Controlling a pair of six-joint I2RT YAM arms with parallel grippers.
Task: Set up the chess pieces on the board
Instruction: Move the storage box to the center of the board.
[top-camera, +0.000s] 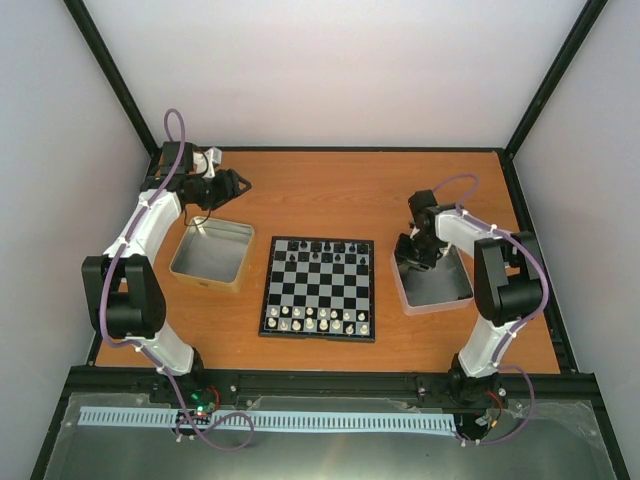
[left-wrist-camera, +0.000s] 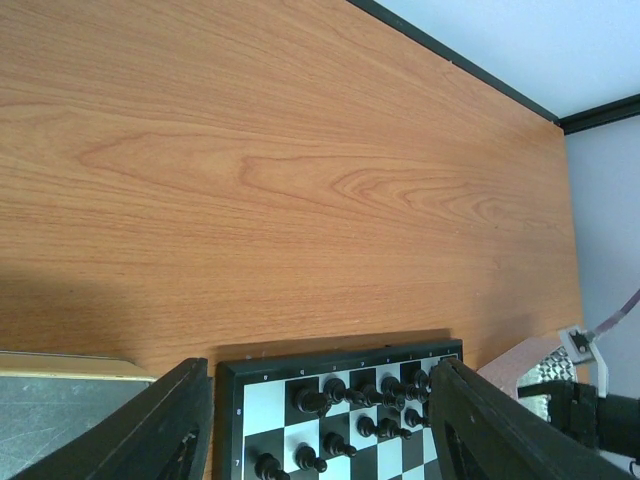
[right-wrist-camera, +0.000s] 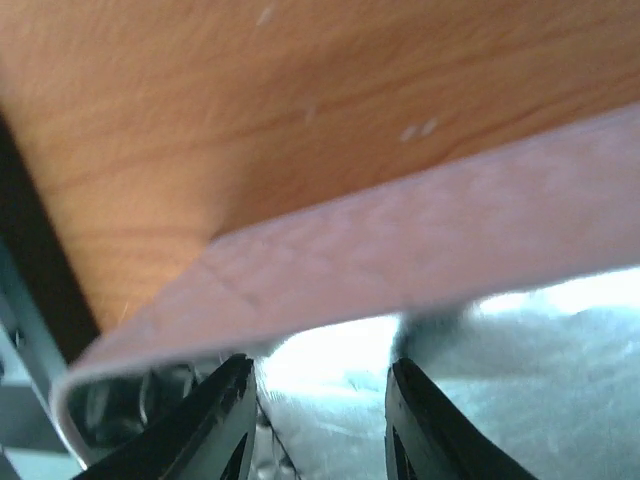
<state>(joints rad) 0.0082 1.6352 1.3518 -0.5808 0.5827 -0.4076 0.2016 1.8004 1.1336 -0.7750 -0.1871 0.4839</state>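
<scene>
Plain white enclosure walls (top-camera: 330, 70) with black corner posts are seen around an orange wood-grain table (top-camera: 400, 190).

Left arm (top-camera: 150, 230) is reached out along the left side. Right arm (top-camera: 500, 280) is folded over the right side.

Two shallow trays are set either side of the board: left tray (top-camera: 208, 280) is metal with a tan rim, right tray (top-camera: 430, 305) has a pale pinkish wall (right-wrist-camera: 400, 270).

Board (top-camera: 318, 285) is laid flat mid-table between the trays, touching neither, square to the table edges.

Left gripper (top-camera: 240, 185) is held above the table just past the left tray's far edge, aimed toward the board. In its wrist view the left gripper (left-wrist-camera: 320, 420) is seen with jaws well apart and nothing between them; the board's far corner (left-wrist-camera: 300, 400) is framed in the gap, well off.

Right gripper (top-camera: 412, 258) is lowered into the right tray's far-left corner. In its wrist view the fingers (right-wrist-camera: 225, 420) are parted about halfway over the shiny tray floor. Nothing is seen between them, and the tips are in view, so nothing is held.

Black pieces (top-camera: 320, 250) are stood on the board's two far rows (left-wrist-camera: 350, 395). Whitish pieces (top-camera: 315, 320) are stood on the two near rows. Both are too small to be counted or typed from above.
</scene>
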